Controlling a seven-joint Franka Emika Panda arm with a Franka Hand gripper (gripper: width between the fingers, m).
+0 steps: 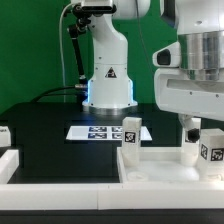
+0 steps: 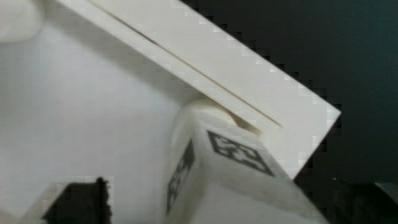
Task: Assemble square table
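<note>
The white plastic square table top with raised rim lies flat on the black table, nearer the viewer than the marker board. One short chunky white tagged leg stands upright on its far corner at the exterior view's left, long axis vertical. At the exterior view's right a second white leg also stands upright, directly under the arm's two-finger gripper. The gripper's dark fingers are spread wide either side, clear of the leg and holding nothing.
</note>
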